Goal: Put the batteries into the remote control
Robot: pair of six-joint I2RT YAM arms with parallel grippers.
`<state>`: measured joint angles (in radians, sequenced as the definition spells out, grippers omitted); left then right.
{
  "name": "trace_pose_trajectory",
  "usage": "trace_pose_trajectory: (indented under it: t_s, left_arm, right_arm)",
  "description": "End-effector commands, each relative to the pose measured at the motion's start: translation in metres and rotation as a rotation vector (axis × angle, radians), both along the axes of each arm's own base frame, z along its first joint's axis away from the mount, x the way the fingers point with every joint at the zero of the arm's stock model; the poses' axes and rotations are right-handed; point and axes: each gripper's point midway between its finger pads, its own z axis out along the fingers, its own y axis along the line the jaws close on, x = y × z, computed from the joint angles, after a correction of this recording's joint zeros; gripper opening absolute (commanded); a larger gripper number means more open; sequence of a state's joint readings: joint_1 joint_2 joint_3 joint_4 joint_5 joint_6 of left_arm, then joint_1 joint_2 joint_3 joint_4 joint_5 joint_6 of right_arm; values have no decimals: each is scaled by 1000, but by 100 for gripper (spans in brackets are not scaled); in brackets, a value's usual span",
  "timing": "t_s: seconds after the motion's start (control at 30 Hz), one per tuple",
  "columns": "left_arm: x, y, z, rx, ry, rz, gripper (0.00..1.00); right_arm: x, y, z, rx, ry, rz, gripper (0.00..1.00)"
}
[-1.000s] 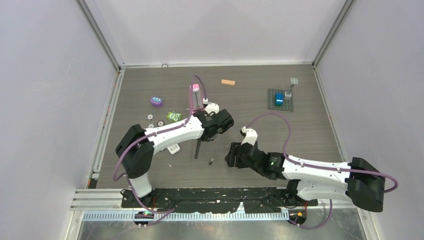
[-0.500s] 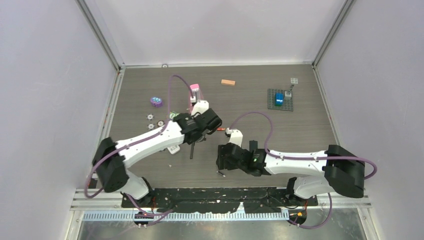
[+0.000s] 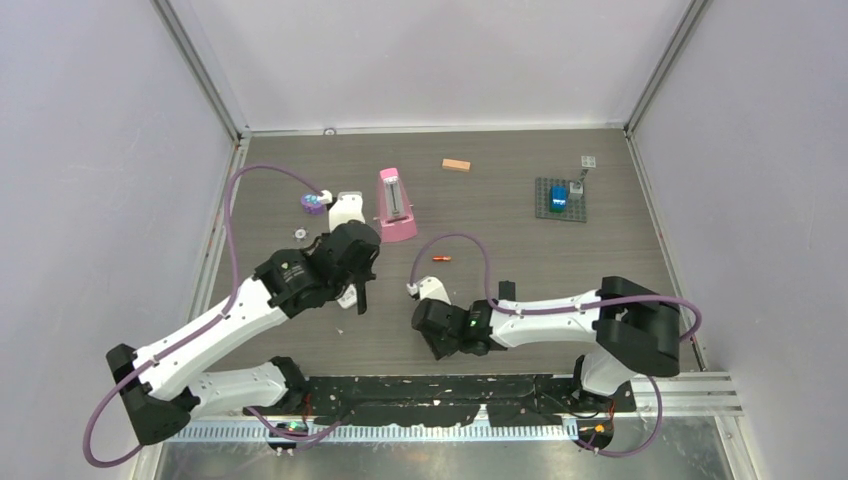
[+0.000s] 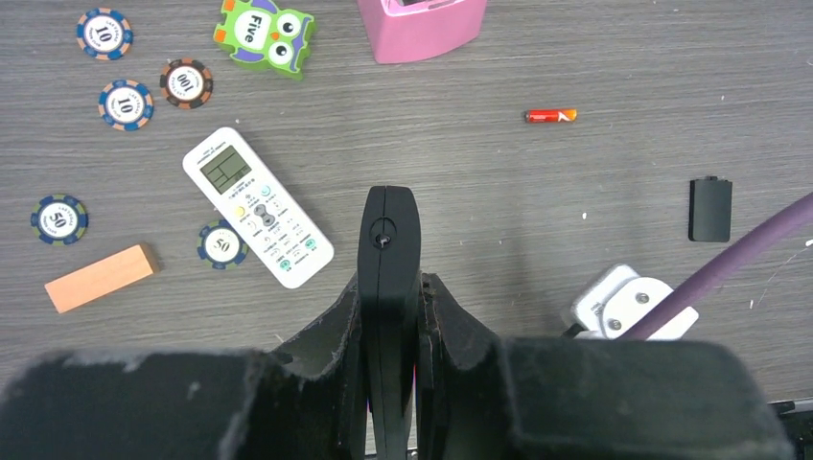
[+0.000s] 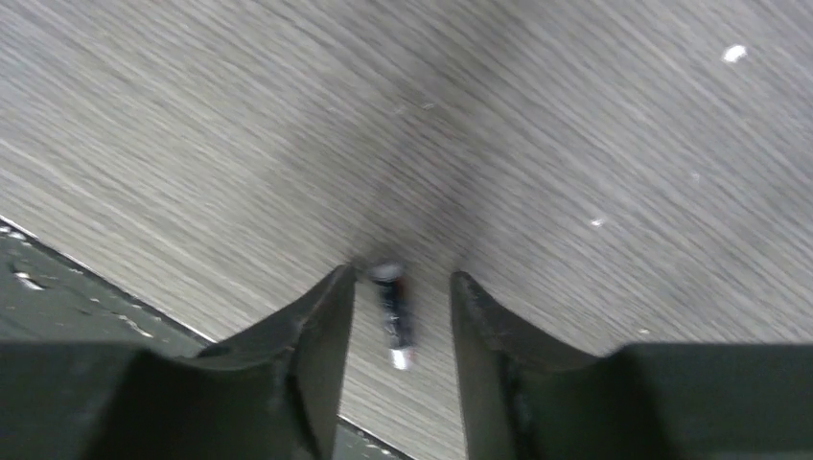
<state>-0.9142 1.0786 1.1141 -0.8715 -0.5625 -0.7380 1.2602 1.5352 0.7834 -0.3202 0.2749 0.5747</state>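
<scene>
Two cells are showing right now, and neither one is sitting in a remote. On the left side, the left gripper (image 4: pixel 388 292) is clamping a slim black remote (image 4: pixel 387 225) edge-on between its pads, gripping it firmly. A small black cover (image 4: pixel 710 208) is lying flat on the table (image 4: pixel 594 48), well apart from that remote. I'm reading it as the battery door, already off.

An orange-red cell (image 4: pixel 550 116) is lying loose on the wood, near the pink stand (image 4: pixel 422 24) and well clear of both grippers. Down by the near edge, the right gripper (image 5: pixel 401 287) is hovering low with its fingers parted, straddling a dark cell (image 5: pixel 393 311). That cell is lying lengthwise in the gap, close to one finger and clear of the other. As far as this blurred view shows, it isn't being pinched.

A white remote (image 4: pixel 257 207) is lying face up among the poker chips (image 4: pixel 126 103), with one touching its edge. The black one in hand is looking like the one being loaded. The other cells aren't showing anywhere.

I'm calling this early going: door off, remote in hand, no cell visibly loaded, though the compartment side is hidden. Closing on the dark cell, carrying it over, seating it and repeating for the rest are all looking like work yet to do.
</scene>
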Motion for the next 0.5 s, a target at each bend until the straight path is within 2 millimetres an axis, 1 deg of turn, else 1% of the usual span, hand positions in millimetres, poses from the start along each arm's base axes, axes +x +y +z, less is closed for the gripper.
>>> trace_pose_trajectory:
  t_s: [0.0, 0.03, 0.07, 0.1, 0.13, 0.17, 0.2, 0.23, 0.27, 0.37, 0.43, 0.47]
  left_arm:
    - [2, 2, 7, -54, -38, -8, 0]
    - [1, 3, 6, -60, -36, -9, 0]
    - [0, 3, 5, -63, -34, -12, 0]
    - [-1, 3, 5, -68, -36, -14, 0]
    - [-1, 4, 4, -72, -36, -15, 0]
    - [-2, 5, 4, -75, -37, -16, 0]
    - [-3, 6, 3, -75, -38, -15, 0]
    - [-4, 7, 2, -77, -38, -15, 0]
    - [-5, 7, 2, -80, -37, -18, 0]
    - [-7, 8, 2, -94, -38, -27, 0]
    - [-9, 8, 2, -107, -41, -33, 0]
    - [-9, 8, 4, -113, -44, -36, 0]
  right_arm:
    - [4, 4, -1, -64, -17, 0, 41]
    - [4, 4, -3, -65, -11, -16, 35]
    - [4, 4, -3, -53, -1, -55, 31]
    - [3, 4, -3, -45, 6, -75, 23]
    - [3, 2, -3, -36, 19, -133, 19]
    - [4, 0, -2, -29, 24, -168, 11]
    - [5, -6, -3, -26, 34, -250, 8]
    - [9, -9, -1, -13, 28, -305, 6]
    - [8, -14, -1, 12, 44, -379, 5]
    - [19, -26, 3, 83, 41, -567, 5]
    - [25, -33, 8, 183, 61, -779, 5]
    - [27, -38, 12, 213, 60, -830, 5]
